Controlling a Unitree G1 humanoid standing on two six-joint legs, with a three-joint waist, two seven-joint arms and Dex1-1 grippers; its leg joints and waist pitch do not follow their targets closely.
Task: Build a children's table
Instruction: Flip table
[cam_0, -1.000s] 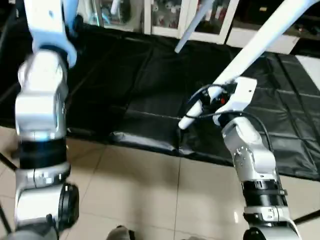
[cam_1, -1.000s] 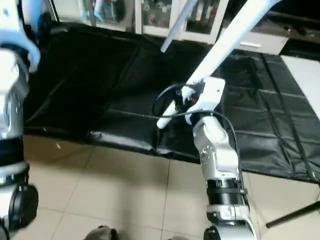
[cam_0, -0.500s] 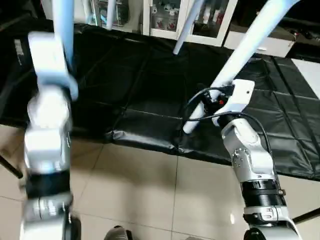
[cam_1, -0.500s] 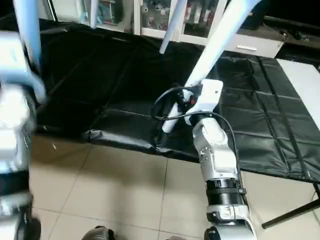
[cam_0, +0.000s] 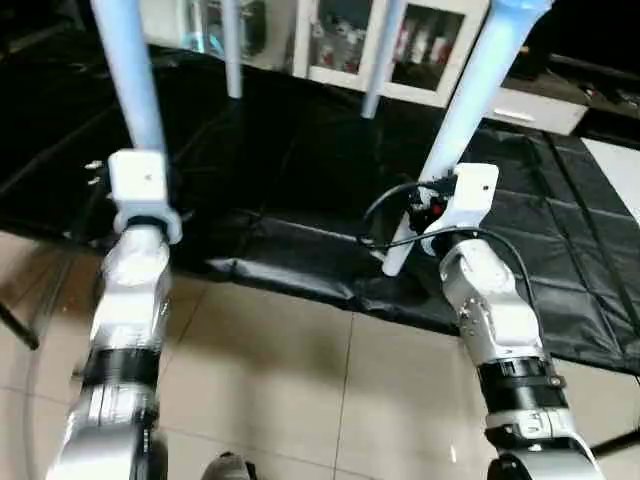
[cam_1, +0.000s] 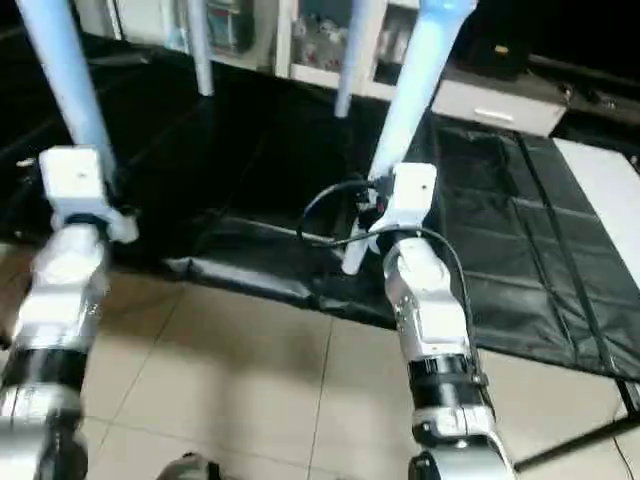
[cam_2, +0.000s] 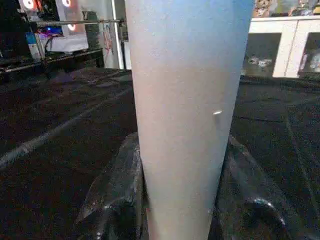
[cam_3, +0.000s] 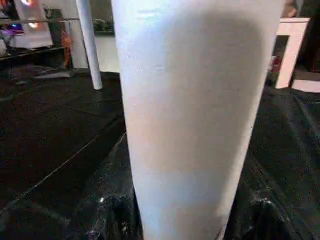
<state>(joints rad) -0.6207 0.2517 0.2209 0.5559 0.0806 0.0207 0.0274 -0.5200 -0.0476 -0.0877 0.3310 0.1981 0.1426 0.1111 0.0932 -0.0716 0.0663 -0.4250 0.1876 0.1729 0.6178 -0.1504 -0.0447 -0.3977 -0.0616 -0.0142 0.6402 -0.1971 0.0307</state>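
Two long white legs of the children's table slant down from the top of the picture; its top is out of view. My left gripper (cam_0: 141, 197) is shut on the left leg (cam_0: 131, 80), whose tube runs between glossy black fingers (cam_2: 107, 210). My right gripper (cam_0: 437, 212) is shut on the right leg (cam_0: 472, 95). Here too the black fingers (cam_3: 107, 215) press both sides of the tube. That leg's lower end (cam_0: 396, 262) hangs just over the front edge of the work table. Two more white legs (cam_0: 232, 50) (cam_0: 377, 60) hang further back.
The large black-draped work table (cam_0: 300, 170) spans the view ahead, its cover wrinkled along the front edge (cam_0: 290, 275). Tiled floor (cam_0: 290, 380) lies below. White glass-fronted cabinets (cam_0: 350, 40) stand behind the table. A black cable (cam_0: 385, 200) loops off my right wrist.
The legs have swung from steeply slanted to nearly upright. My left arm has lowered and now grips the left leg. My right fingers have closed in on the right leg.
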